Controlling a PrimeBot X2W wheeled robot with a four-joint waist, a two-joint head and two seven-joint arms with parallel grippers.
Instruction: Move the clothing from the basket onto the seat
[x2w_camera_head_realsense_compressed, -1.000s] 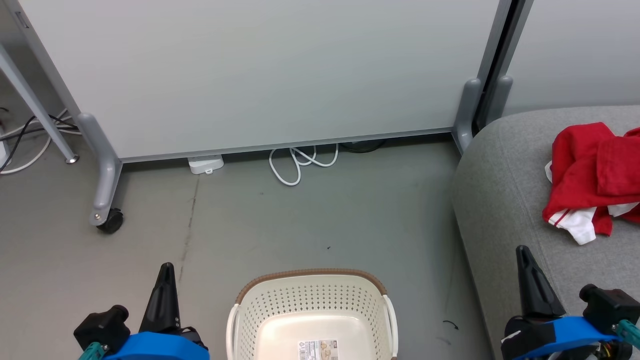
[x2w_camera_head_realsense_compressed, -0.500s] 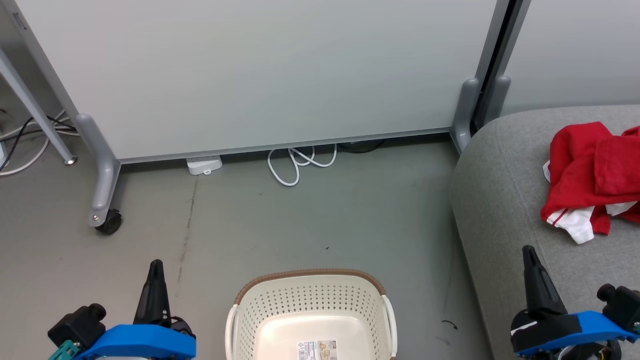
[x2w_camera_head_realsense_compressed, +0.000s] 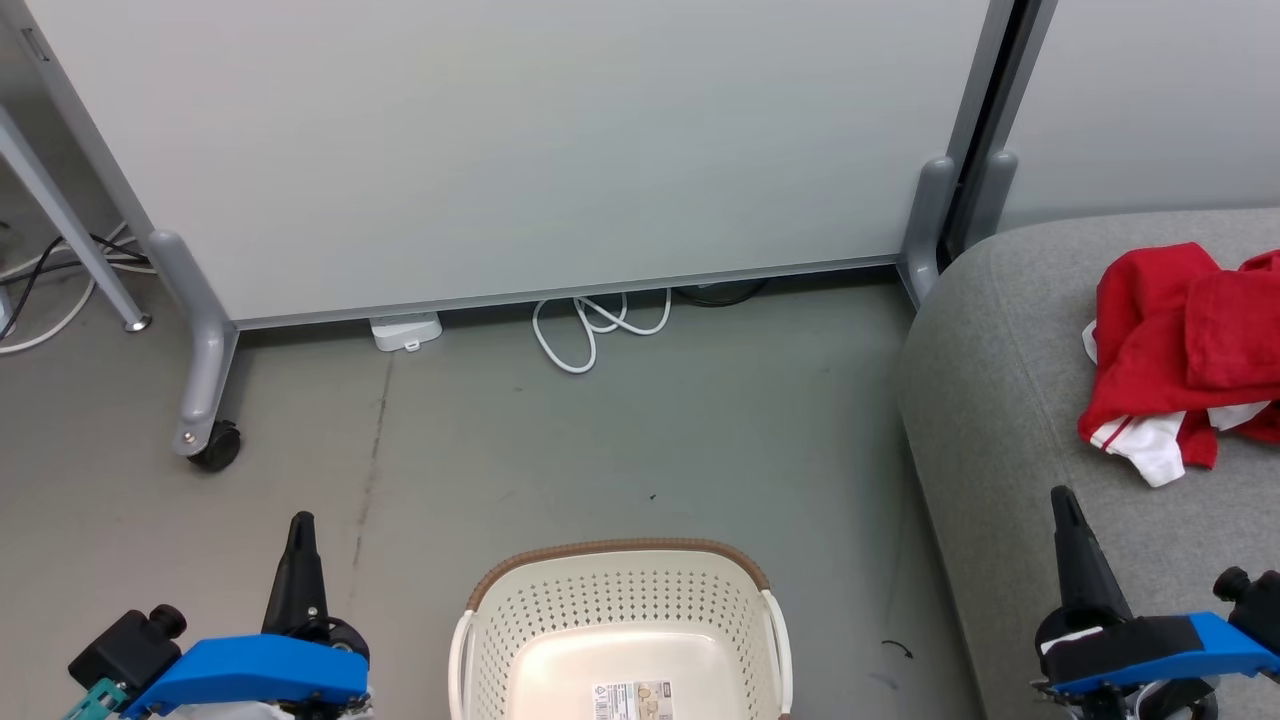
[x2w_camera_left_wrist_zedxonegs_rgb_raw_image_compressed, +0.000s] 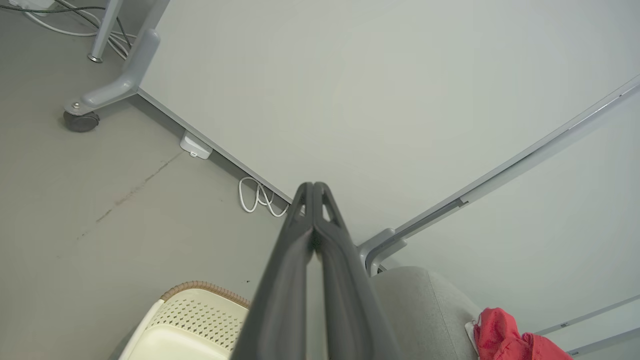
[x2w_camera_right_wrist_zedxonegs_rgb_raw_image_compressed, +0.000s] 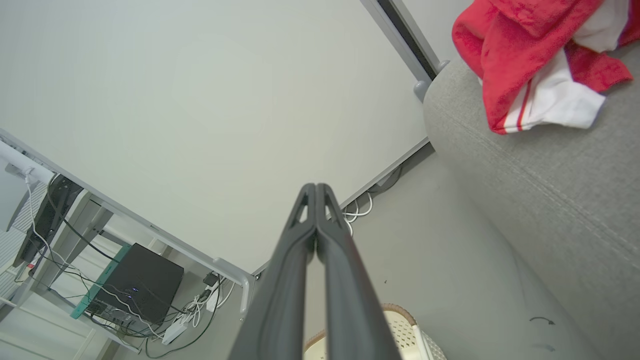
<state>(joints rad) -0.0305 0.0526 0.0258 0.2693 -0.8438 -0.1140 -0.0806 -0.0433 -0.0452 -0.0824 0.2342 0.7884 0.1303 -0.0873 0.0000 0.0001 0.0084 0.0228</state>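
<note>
L gripper (x2w_camera_head_realsense_compressed: 299, 522) shut; basket (x2w_camera_head_realsense_compressed: 620, 547) mouth up.

Office — rolling partition (x2w_camera_head_realsense_compressed: 500, 150) (on castors), loose cables (x2w_camera_head_realsense_compressed: 597, 325), computer tower (x2w_camera_right_wrist_zedxonegs_rgb_raw_image_compressed: 137, 282).

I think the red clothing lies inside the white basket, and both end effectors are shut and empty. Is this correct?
Not quite. The head view shows the red clothing on the grey seat, not in the white basket. The left end effector and right end effector are indeed shut and empty.
</note>
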